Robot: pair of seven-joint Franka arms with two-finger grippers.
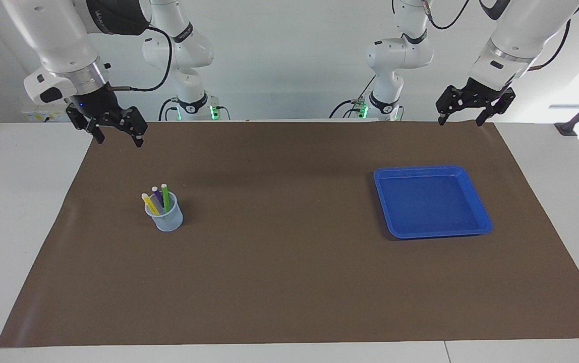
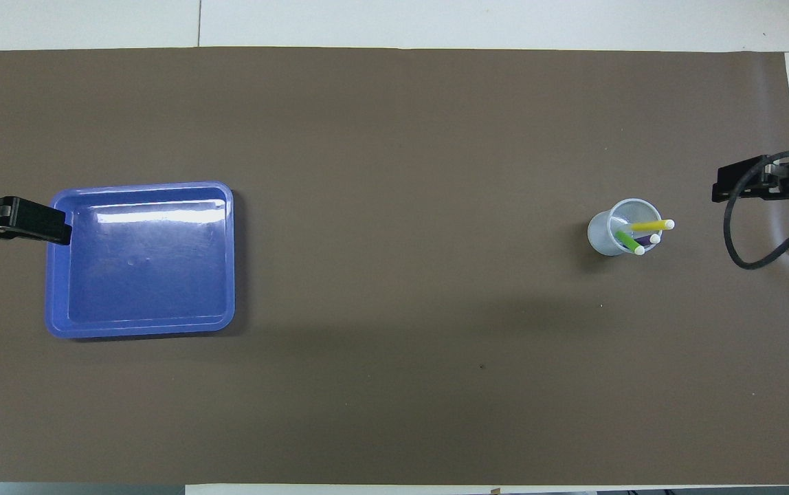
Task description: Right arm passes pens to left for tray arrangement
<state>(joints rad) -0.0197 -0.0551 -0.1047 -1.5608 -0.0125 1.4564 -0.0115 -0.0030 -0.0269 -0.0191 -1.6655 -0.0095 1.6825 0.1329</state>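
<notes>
Three pens, yellow (image 1: 149,202), purple (image 1: 157,195) and green (image 1: 165,195), stand tips up in a small pale-blue cup (image 1: 168,220) on the brown mat, toward the right arm's end; from above the pens (image 2: 642,234) lean out of the cup (image 2: 607,234). The bright-blue tray (image 1: 423,169) lies with nothing in it toward the left arm's end, its rim (image 2: 140,185) plain in the overhead view. My right gripper (image 1: 118,141) hangs open over the mat's edge by its own base, holding nothing. My left gripper (image 1: 460,122) hangs open over the mat's edge near the tray, holding nothing.
A brown mat (image 1: 279,262) covers most of the white table (image 1: 12,212). A black cable (image 2: 745,240) loops down from the right wrist. Two more white arm bases (image 1: 188,96) stand at the robots' edge of the table.
</notes>
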